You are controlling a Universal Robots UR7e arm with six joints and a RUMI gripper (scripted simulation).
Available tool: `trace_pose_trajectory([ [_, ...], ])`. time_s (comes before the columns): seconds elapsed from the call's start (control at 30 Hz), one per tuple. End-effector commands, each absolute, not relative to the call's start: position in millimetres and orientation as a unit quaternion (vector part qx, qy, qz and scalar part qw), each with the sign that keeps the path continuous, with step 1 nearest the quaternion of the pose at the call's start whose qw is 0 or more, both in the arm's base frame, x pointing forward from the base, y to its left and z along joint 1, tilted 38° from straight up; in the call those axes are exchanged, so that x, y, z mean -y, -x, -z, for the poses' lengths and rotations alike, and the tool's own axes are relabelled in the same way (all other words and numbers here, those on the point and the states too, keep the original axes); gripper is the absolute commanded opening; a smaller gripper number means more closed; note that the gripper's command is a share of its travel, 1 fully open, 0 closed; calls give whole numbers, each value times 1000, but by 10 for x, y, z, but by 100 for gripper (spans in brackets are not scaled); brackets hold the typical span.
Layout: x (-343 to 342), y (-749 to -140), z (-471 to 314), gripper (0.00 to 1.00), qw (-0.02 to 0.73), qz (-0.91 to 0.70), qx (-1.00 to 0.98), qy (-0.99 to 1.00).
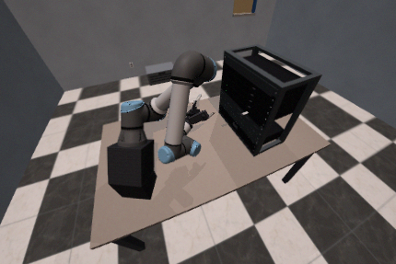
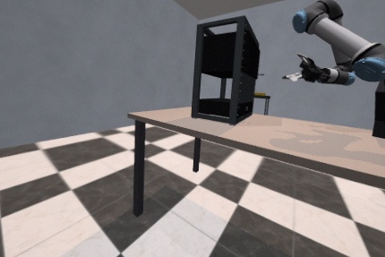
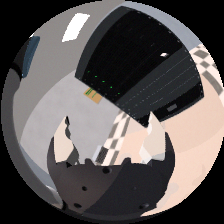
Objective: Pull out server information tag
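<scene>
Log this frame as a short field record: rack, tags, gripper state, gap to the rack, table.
rack: black open-frame server rack upright on the table, servers in its upper part
tags: one light tab juts from the rack front; its print is too small to read
gripper: gripper open, nothing between the fingers
position: in the air in front of the rack face, apart from it, pointing toward it
arm base: dark pedestal at the table's other end
table: tan top on dark legs, on a checkered floor
</scene>
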State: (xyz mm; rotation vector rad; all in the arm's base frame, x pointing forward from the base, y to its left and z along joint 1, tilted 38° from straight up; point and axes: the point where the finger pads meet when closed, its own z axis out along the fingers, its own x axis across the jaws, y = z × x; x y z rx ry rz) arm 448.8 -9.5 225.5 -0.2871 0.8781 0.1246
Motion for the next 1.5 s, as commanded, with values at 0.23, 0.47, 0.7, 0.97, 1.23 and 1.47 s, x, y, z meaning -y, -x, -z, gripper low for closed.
trace_pose_trajectory([
  [0.23,195,-4549,-2235,100,889,-73,-437,112],
  [0.47,257,-4588,-2216,100,886,-82,-446,96],
  [0.7,300,-4615,-2200,100,884,-87,-452,84],
  [0.97,368,-4656,-2172,100,880,-97,-461,66],
  [1.23,425,-4692,-2145,100,876,-104,-469,51],
  [1.47,473,-4721,-2119,100,872,-111,-475,38],
])
